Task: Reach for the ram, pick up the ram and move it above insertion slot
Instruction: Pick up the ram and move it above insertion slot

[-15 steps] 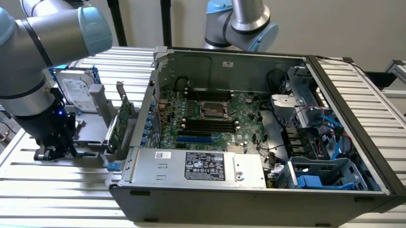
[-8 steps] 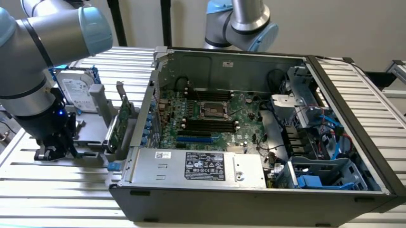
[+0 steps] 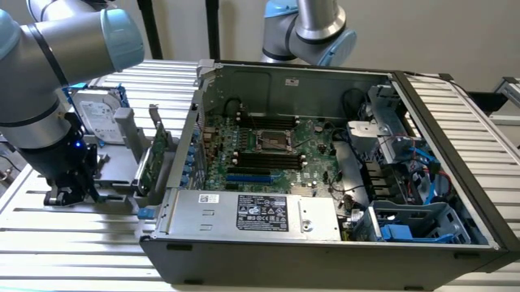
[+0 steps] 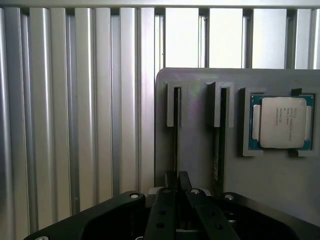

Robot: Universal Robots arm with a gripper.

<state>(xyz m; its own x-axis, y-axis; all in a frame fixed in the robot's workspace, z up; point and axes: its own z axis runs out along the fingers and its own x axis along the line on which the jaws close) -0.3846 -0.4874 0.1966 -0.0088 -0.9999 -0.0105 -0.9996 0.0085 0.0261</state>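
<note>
Now my gripper (image 4: 177, 177) narrow, fingers pinching ram (image 4: 176, 134) directly beneath me. Ram stands on edge in grey holder (image 4: 280, 185) slot, top edge exposed for grasping. Second stick (image 4: 216, 150) just beside; case (image 3: 325, 243) well apart.

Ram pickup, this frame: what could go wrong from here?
1. The gripper is lined up with the ram, which stands edge-on in a narrow slot of the holder. A slight sideways offset could jam it against the slot wall or hit the second stick.
2. The upright expansion card stands between holder and case; the carry might clip it.
</note>
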